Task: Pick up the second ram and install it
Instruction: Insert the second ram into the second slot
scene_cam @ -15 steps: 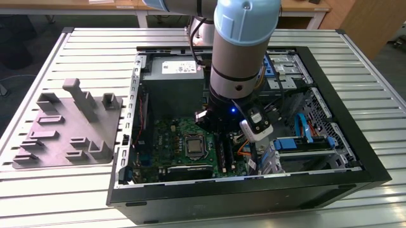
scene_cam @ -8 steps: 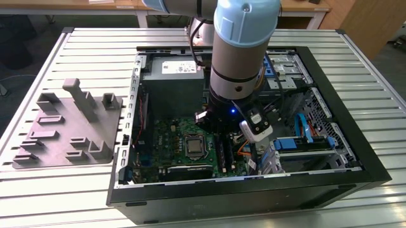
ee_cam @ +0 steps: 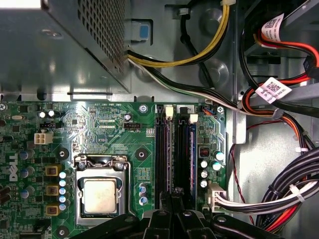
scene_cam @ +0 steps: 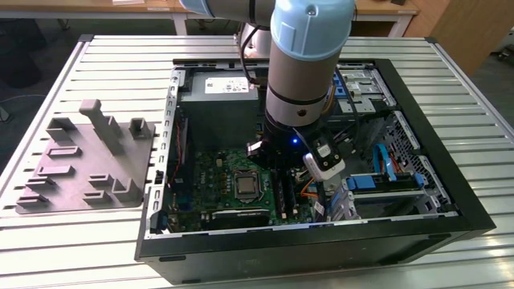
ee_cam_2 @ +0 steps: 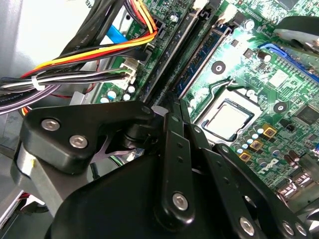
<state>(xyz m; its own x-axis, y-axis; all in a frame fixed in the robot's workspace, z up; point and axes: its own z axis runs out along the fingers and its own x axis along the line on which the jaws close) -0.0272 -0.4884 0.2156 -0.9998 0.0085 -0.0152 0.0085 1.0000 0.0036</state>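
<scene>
- My pincer (ee_cam: 172, 211) hung low over the motherboard (ee_cam: 99, 129), beside the processor socket (ee_cam: 101, 195), lined up along the ram slots (ee_cam: 174, 154) for seating.
- It was shut, but I could not tell whether it held anything.

A pale blue cap tops the robot arm's (scene_cam: 309, 66) silver-grey wrist, black-banded, a small blue light glowing below; the tool's (ee_cam_2: 164, 174) black linkage carries silver screws.

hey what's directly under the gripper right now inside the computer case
The memory slots on the green motherboard, beside the CPU socket. The gripper covers the slots' near end, so anything there is hidden.
</scene>
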